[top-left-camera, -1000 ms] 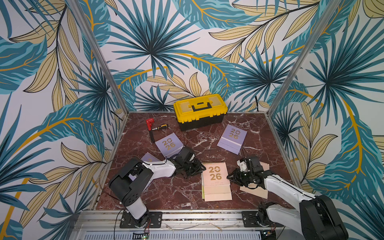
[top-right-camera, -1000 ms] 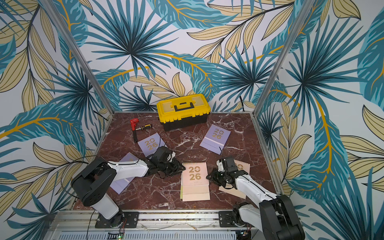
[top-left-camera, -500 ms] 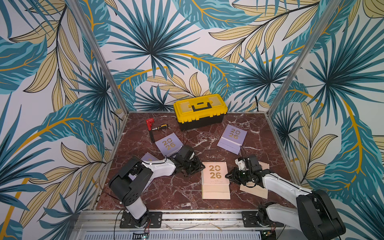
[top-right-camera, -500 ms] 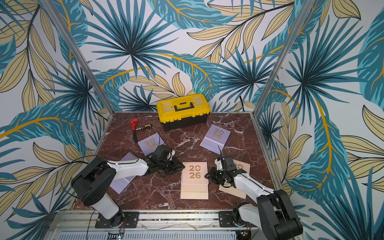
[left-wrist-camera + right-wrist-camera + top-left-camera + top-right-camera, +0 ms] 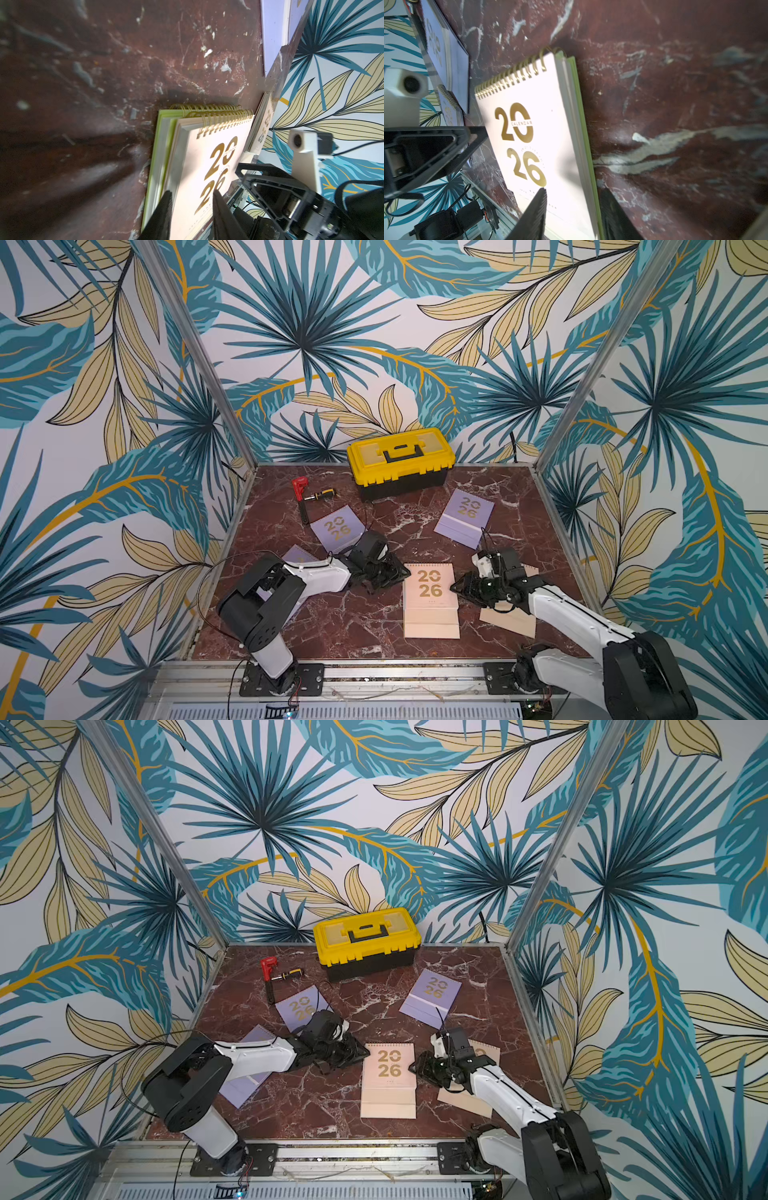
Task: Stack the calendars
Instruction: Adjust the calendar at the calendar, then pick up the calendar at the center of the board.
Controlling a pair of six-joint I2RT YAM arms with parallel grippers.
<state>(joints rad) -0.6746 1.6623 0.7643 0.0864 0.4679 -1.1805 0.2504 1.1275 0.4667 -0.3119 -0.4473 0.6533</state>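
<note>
A peach-pink calendar [image 5: 430, 597] [image 5: 388, 1077] lies flat on a lime green calendar [image 5: 158, 149] [image 5: 581, 116] at the front middle of the floor. My left gripper [image 5: 397, 572] [image 5: 192, 193] is at the pile's left edge and my right gripper [image 5: 457, 587] [image 5: 573, 191] at its right edge. Each is open, with its jaws standing apart astride that edge. Two lavender calendars [image 5: 338, 529] [image 5: 465, 516] lie further back. A third lavender one [image 5: 245, 1081] is under my left arm. Another peach calendar [image 5: 509, 620] lies under my right arm.
A yellow-and-black toolbox [image 5: 401, 462] stands against the back wall. A red tool [image 5: 299, 485] and a screwdriver [image 5: 320, 494] lie at the back left. Patterned walls and metal posts close in the marble floor [image 5: 357, 626] on three sides.
The pink calendar, askew a second ago with green showing at its left, now sits squared on the green one. Both grippers' jaws have widened and both arms stay at the pile's edges.
</note>
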